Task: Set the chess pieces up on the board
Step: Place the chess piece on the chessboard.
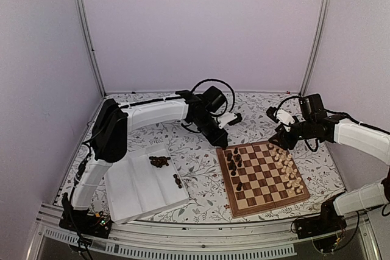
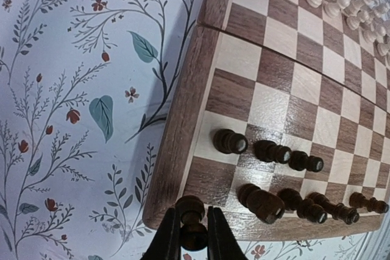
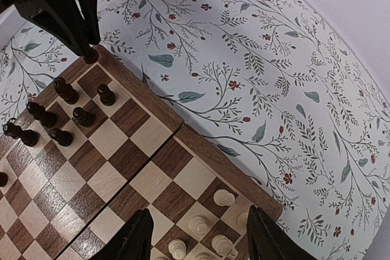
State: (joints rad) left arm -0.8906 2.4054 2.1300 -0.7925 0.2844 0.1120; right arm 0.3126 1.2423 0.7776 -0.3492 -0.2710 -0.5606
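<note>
The board's middle lies bare, an open lane from 12 to 6 o'clock. Dark chessmen crowd its 9 o'clock side, cream chessmen its 3 o'clock side. The left tool with its held chessman blocks the 11 o'clock corner.

Your left arm: white shells, black joints, and a bulky black cover at the elbow.
Your right arm: the same white shells over black joints.
Cables: thin black loops at both wrists.
Your left gripper: dark, narrow, tapered fingers.
Your right gripper: black, broader fingers.
</note>
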